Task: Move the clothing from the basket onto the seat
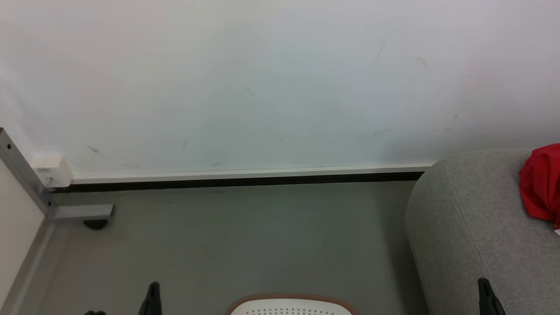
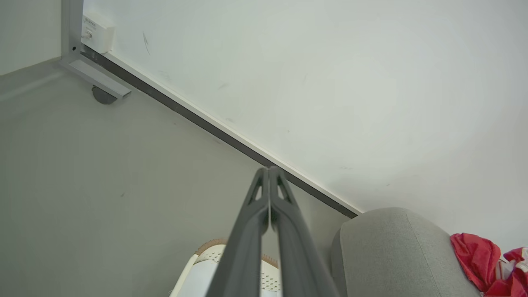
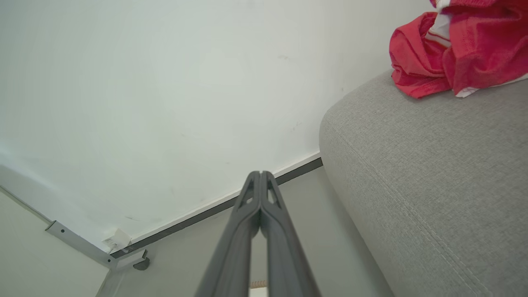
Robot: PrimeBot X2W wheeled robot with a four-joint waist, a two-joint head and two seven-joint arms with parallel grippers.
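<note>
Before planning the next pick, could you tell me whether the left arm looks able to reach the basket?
Probably yes: the basket sits close beside the left gripper, with nothing visible between them.

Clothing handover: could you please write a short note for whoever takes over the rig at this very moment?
Left gripper: shut, holding nothing, near the basket.
Right gripper: shut, holding nothing, by the rounded end of the seat.
Clothing: a crumpled red heap with white trim lies on the seat.
Done: at least that heap is on the seat.
Left: the basket's inside is out of sight, so look in and move anything there onto the seat.
</note>
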